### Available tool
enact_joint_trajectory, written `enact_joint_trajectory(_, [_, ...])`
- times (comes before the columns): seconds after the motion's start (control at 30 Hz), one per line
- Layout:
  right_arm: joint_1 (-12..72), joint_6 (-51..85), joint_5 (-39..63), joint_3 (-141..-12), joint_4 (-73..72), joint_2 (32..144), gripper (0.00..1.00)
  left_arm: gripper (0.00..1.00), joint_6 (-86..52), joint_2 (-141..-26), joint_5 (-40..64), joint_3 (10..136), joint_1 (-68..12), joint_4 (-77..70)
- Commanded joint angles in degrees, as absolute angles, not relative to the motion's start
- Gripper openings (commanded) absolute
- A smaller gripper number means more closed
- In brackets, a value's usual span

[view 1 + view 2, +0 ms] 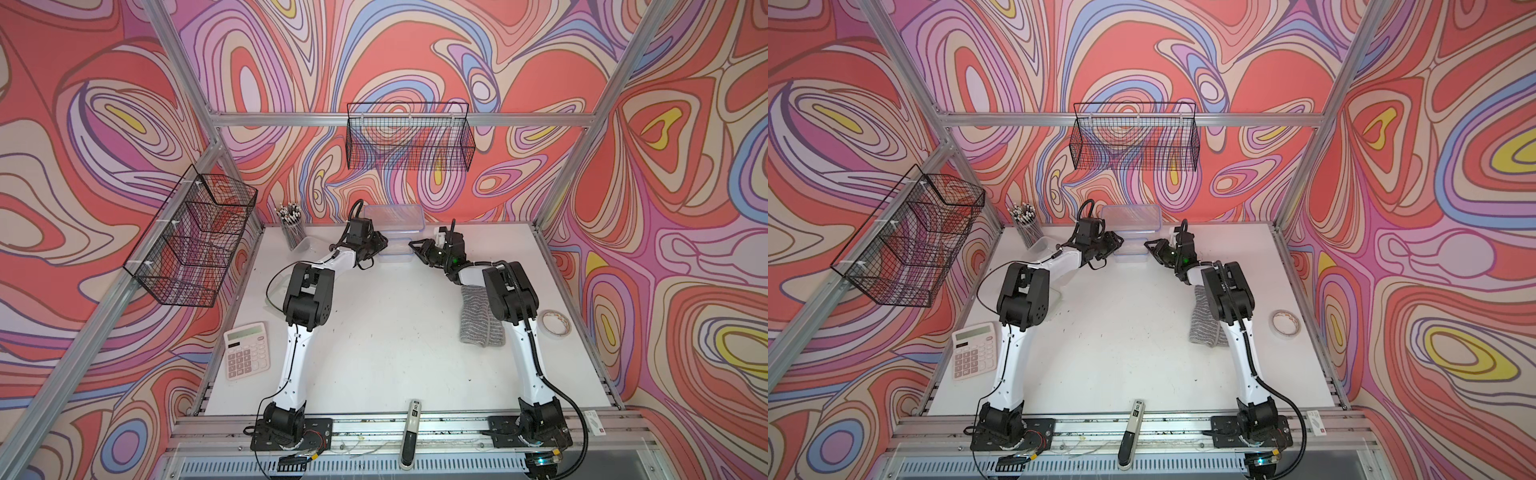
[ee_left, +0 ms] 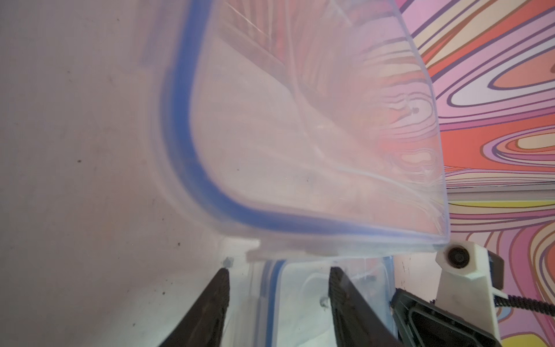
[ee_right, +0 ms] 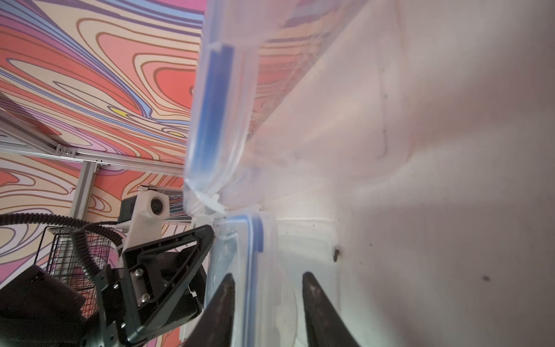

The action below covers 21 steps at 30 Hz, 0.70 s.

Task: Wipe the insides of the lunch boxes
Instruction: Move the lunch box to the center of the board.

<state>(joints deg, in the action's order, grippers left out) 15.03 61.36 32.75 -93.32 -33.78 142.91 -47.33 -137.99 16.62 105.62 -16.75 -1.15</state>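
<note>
Tools [image 2: 278,269] [image 3: 267,275] part-open, straddling lunch box [image 1: 395,252] rim.

Both top views look from high over the near edge of the counter [image 1: 395,353], down and toward the back wall, and take in the whole scene almost identically. My wrist cameras sit just behind my left pincer [image 2: 279,269] and right pincer [image 3: 268,275], looking out between the jaws. Both are very close to the lunch boxes [image 2: 315,144], which they share, and each catches the opposite pincer.
</note>
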Motion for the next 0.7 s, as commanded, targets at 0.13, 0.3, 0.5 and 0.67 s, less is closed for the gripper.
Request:
enact_joint_trajectory(0.13, [17.71,62.05,34.33,-86.52,-35.55,138.57,0.34,0.51,-46.21,-134.14,18.73,99.79,-19.33,0.55])
enact_joint_trajectory(0.3, [18.5,63.35,34.22,-81.43,-38.32,135.92,0.33,0.51,-45.93,-131.05,18.63,96.16,-19.79,2.12])
enact_joint_trajectory(0.5, [19.24,64.06,33.05,-73.87,-40.49,131.38,0.32,0.51,-45.77,-126.68,17.3,89.86,-20.32,3.51])
enact_joint_trajectory(0.67, [19.77,64.61,31.97,-68.08,-41.47,127.85,0.32,0.51,-47.1,-123.76,16.81,85.12,-20.48,4.73])
